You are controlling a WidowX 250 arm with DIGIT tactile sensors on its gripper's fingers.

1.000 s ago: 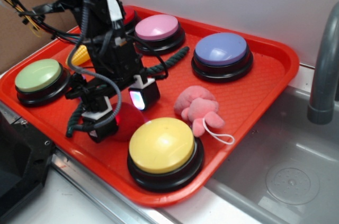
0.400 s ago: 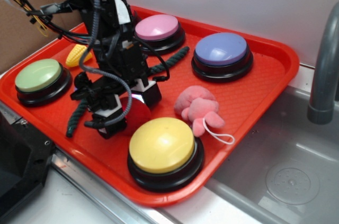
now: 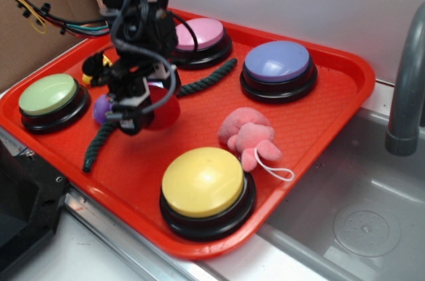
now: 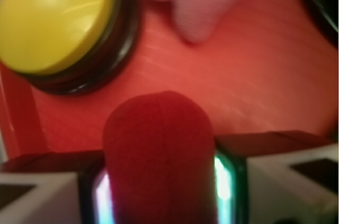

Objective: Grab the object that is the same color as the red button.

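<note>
Filling most of the worktop point(image 3: 86, 254) is a wide red plastic tray point(image 3: 332, 105), with a steel sink point(image 3: 372, 194) at its right. Over the tray's left-middle hangs the black robot arm point(image 3: 136, 2) with its trailing cables. Four big dome buttons on black bases sit around it: a yellow one point(image 3: 202, 181) at the near edge, a purple-blue one point(image 3: 277, 62) toward the back right, a pink one point(image 3: 202, 33) behind the arm, a pale green one point(image 3: 48, 93) on the left. The red button cannot be seen; the arm covers that back corner. A pink plush toy point(image 3: 247, 136) with a white loop lies between the yellow and purple-blue buttons. A dark green twisted rope point(image 3: 206, 78) stretches across the tray. The claw point(image 3: 143, 105) is closed on the fuzzy dark-red plush fruit point(image 4: 159, 155), its two fingers point(image 4: 225, 179) pressed against either side, and the fruit appears lifted clear of the tray floor. Beside the claw a small purple thing point(image 3: 101, 109) peeks out, and a bit of yellow corn point(image 3: 87, 78) shows behind.
</note>
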